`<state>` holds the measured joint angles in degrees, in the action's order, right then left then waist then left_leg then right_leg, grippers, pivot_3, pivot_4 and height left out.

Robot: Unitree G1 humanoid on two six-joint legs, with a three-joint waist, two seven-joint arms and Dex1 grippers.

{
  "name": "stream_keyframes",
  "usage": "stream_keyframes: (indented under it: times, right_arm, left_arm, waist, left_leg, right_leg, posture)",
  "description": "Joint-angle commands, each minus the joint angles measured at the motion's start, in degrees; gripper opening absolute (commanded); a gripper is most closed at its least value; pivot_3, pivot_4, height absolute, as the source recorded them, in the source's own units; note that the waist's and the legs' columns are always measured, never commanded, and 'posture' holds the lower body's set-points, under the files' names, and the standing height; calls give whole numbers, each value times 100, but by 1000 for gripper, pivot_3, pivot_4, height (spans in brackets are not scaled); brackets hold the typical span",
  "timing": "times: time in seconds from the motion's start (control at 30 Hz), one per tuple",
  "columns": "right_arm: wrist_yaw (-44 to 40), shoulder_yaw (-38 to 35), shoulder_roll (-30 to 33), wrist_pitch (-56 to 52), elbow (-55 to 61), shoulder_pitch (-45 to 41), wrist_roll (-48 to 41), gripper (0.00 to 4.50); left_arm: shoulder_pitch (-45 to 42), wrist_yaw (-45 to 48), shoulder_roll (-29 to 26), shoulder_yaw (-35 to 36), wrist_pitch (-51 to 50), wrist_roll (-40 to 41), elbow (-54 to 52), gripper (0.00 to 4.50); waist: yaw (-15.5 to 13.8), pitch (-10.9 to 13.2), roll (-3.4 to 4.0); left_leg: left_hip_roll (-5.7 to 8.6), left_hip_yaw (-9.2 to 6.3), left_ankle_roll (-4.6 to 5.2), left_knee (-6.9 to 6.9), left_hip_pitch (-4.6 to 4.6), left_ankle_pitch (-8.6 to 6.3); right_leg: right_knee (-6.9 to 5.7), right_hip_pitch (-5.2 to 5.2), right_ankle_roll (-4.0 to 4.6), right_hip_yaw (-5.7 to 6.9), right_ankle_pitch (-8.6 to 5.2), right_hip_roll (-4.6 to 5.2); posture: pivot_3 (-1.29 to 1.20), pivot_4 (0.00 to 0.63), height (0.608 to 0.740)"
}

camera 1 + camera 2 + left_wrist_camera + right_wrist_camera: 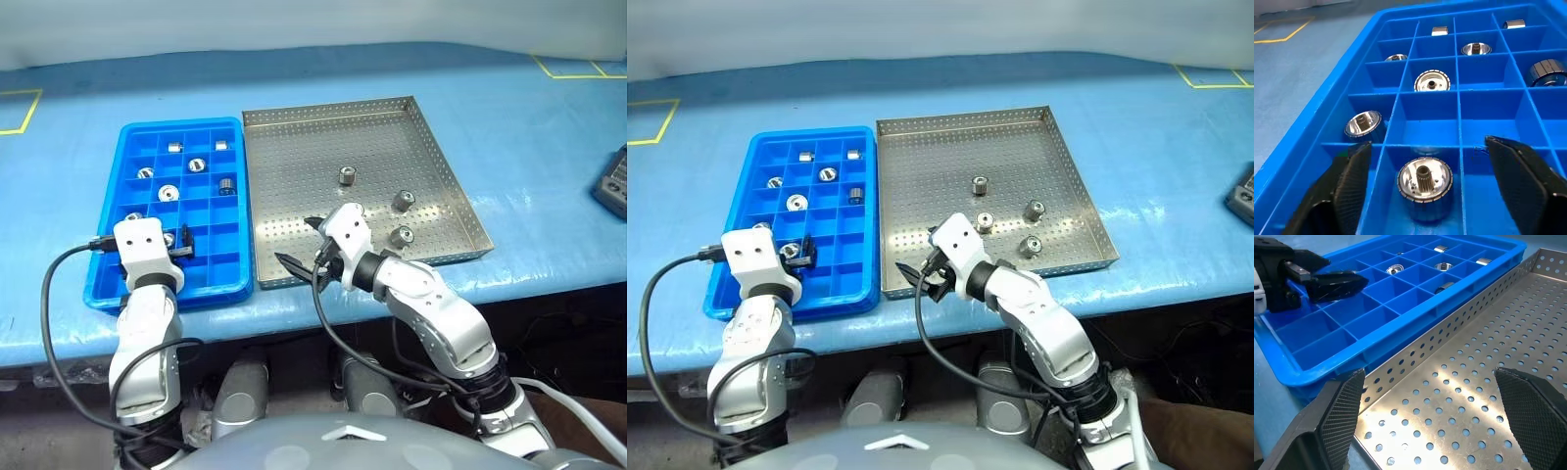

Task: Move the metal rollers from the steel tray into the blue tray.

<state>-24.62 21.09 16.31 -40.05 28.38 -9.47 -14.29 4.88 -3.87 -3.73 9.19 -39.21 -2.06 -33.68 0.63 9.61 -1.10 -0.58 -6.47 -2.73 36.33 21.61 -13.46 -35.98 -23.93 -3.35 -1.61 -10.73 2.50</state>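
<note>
On the left of the blue table lies the blue tray, its grid of square compartments holding several rollers. One roller stands on end in a compartment of the second column from the tray's left wall, near the front end, with its toothed centre hub up. The left gripper hovers over that end of the tray with its fingers spread wide, one on either side of this roller and clear of it (nothing is held). Another roller sits in the neighbouring compartment one row farther back, and more are scattered toward the far end.

Just beside the blue tray, on its right, is the steel tray, a perforated metal sheet with low rims. The right gripper hangs over its near left corner, jaws wide apart and empty. Farther right, rollers still stand on the steel tray, clear of the gripper's fingers: four of them, in the tray's right half.
</note>
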Motion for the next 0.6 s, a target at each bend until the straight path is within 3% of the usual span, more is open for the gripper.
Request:
stream_keyframes:
  times: [0.03,0.27,0.6]
  right_arm:
    - [71,-197,27,32,276,93,-11,4500]
    - [321,-960,211,36,489,593,-64,4500]
    - [712,-1367,251,-90,921,1185,5,4500]
  left_arm:
    - [-466,419,-274,-211,204,154,-50,4465]
    - [-1710,1488,-747,-967,534,393,1262,4465]
    - [-2919,2511,-507,-2192,900,454,2893,4465]
  waist:
    - [0,0,0]
    - [52,0,1]
    - [343,0,3]
  left_leg:
    - [0,0,0,0,0,0]
    - [2,1,0,-1,3,0]
    - [3,3,3,-2,5,-2]
  right_leg:
    - [0,0,0,0,0,0]
    - [5,1,0,0,0,1]
    - [7,0,-1,-3,1,1]
  posture:
    - [39,150,740]
    - [-33,150,740]
    - [-144,150,740]
